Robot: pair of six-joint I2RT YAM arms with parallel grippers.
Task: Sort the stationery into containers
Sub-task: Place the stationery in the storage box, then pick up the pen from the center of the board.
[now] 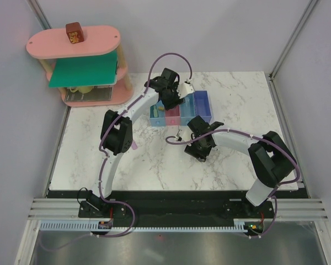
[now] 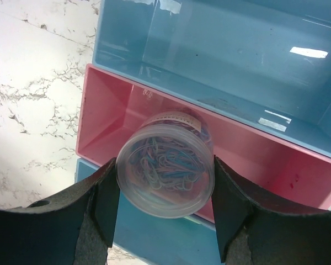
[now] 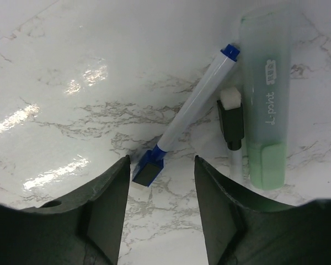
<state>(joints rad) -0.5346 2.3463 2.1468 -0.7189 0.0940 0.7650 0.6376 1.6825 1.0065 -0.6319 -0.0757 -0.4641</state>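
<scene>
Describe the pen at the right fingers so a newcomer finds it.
On the marble table, in front of the bins, three items lie by the right arm's fingers. The pen is leftmost in the right wrist view, slanted, one end between the fingers. Only it is white with blue ends; its neighbours are a mint green highlighter and a black-and-white pen.

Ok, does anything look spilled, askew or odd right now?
Nothing stands out. The clip tub sits intact in the left hand over the pink bin; the blue-capped pen and green highlighter lie flat by the right hand.
</scene>
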